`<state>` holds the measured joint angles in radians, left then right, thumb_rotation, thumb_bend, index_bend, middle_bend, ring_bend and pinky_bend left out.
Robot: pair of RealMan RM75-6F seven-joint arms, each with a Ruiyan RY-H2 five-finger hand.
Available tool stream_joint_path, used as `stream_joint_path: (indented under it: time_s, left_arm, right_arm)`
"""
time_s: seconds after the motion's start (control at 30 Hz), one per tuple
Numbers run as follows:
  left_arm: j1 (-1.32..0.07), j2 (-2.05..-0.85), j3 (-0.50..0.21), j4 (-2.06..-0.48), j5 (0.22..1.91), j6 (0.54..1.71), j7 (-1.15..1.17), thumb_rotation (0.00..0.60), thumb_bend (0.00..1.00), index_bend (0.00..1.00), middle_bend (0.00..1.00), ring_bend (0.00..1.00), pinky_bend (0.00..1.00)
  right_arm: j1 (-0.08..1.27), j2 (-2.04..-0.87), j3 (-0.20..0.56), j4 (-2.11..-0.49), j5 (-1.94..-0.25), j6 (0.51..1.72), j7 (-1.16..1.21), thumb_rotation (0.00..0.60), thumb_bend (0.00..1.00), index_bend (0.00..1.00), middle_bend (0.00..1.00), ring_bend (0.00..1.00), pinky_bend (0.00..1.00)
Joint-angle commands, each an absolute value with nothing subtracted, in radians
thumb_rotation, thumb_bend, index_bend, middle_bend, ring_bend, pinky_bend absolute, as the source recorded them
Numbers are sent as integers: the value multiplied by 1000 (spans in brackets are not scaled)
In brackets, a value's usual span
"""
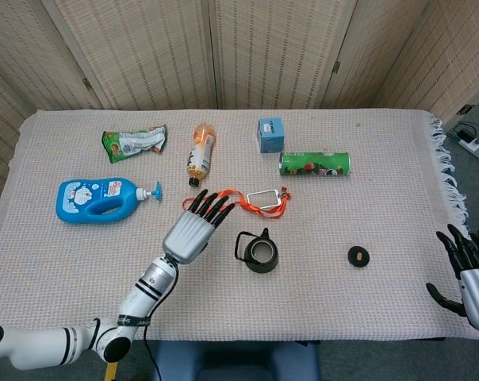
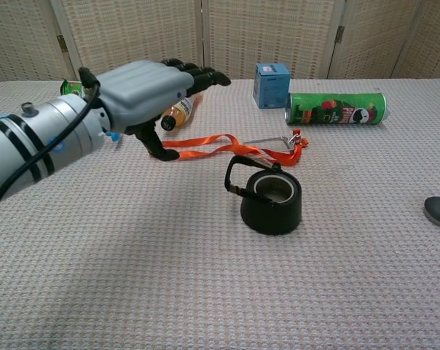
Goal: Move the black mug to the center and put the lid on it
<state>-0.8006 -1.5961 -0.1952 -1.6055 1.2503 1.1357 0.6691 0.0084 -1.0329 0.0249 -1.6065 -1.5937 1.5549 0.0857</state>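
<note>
Woven cloth table [image 1: 382,317] under everything. Left hand [image 1: 193,232] hovers at 9 o'clock of black mug [image 1: 260,252], fingers spread, holding nothing. Right hand [image 1: 471,274] at table's 4 o'clock edge, fingers apart, empty. Mug upright near centre, uncovered. Lid [image 1: 358,256] flat at mug's 3 o'clock, well apart.

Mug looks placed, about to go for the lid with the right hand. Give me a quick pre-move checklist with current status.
1. Black mug upright, mouth open: ok.
2. Mug near table centre: ok.
3. Left hand off the mug, empty: ok.
4. Lid lying free on the cloth, right of the mug: ok.
5. Right hand open at the table's right edge, not yet at the lid: ok.
6. Orange lanyard apart from the mug: ok in head view.
</note>
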Motion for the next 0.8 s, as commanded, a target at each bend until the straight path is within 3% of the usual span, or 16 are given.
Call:
stream_joint_path:
  time_s: [0.03, 0.23, 0.3, 0.47, 0.8]
  left_arm:
    - [-724, -1521, -174, -1619, 1309, 1228, 564, 600, 219, 71, 52, 48, 0]
    - [-609, -1396, -156, -1624, 1308, 1326, 442, 600, 222, 114, 88, 89, 0]
    - [-567, -1356, -146, -1632, 1309, 1359, 397, 600, 223, 123, 93, 97, 0]
    - [-464, -1274, -108, -1656, 1313, 1431, 324, 600, 224, 139, 99, 99, 0]
    - [-336, -1224, -46, -1674, 1348, 1517, 303, 600, 225, 162, 106, 100, 0]
  right_arm:
    - [18, -1027, 24, -1609, -1598, 1542, 85, 600, 268, 0, 40, 112, 0]
    - [43, -1024, 25, -1615, -1607, 1509, 61, 600, 268, 17, 45, 155, 59]
    - [52, -1022, 26, -1620, -1602, 1493, 50, 600, 269, 29, 45, 202, 115]
    - [78, -1012, 27, -1642, -1589, 1442, 16, 600, 268, 32, 56, 383, 362]
    - [169, -1018, 36, -1698, -1544, 1284, -99, 600, 269, 32, 70, 662, 637]
